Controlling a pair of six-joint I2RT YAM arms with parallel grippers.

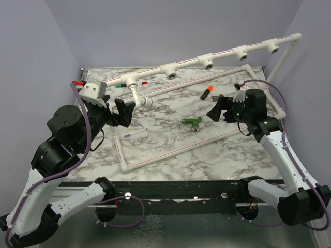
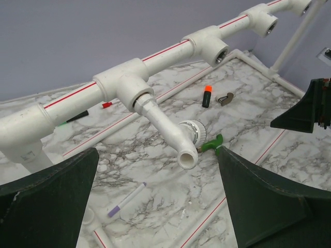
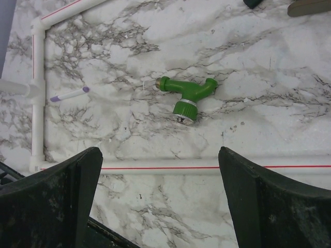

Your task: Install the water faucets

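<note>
- Top external view: the left gripper [image 1: 124, 111] and right gripper [image 1: 217, 108] face each other over the marble table [image 1: 207, 160], and the green faucet [image 1: 192, 123] lies on the marble between them, nearer the right fingers and touching neither.
- Left wrist view: the left gripper [image 2: 158, 154] has its fingers [image 2: 51, 191] spread wide and holds nothing.
- Just ahead of those fingers, centred in the gap, a white spout [image 2: 165, 126] juts from a tee on the raised pipe [image 2: 170, 50].
- The faucet [image 2: 213, 144] peeks out from behind the spout's tip, toward the right-hand finger, mostly hidden.
- A purple pen [image 2: 126, 199] lies on the marble near the left-hand finger, and an orange-capped marker [image 2: 207, 96] lies well beyond the spout.
- Right wrist view: the right gripper [image 3: 159, 152] also has its fingers [image 3: 269, 201] spread wide and empty, hanging above the table.
- The faucet [image 3: 187, 95] lies flat ahead of them, in line with the gap and apart from both fingers.
- Its silver-ringed end points back toward the fingers.
- A red-striped frame pipe [image 3: 155, 167] crosses the marble below the fingertips.
- The pen [image 3: 69, 94] lies off beyond the left-hand finger, beside the frame's corner.
</note>
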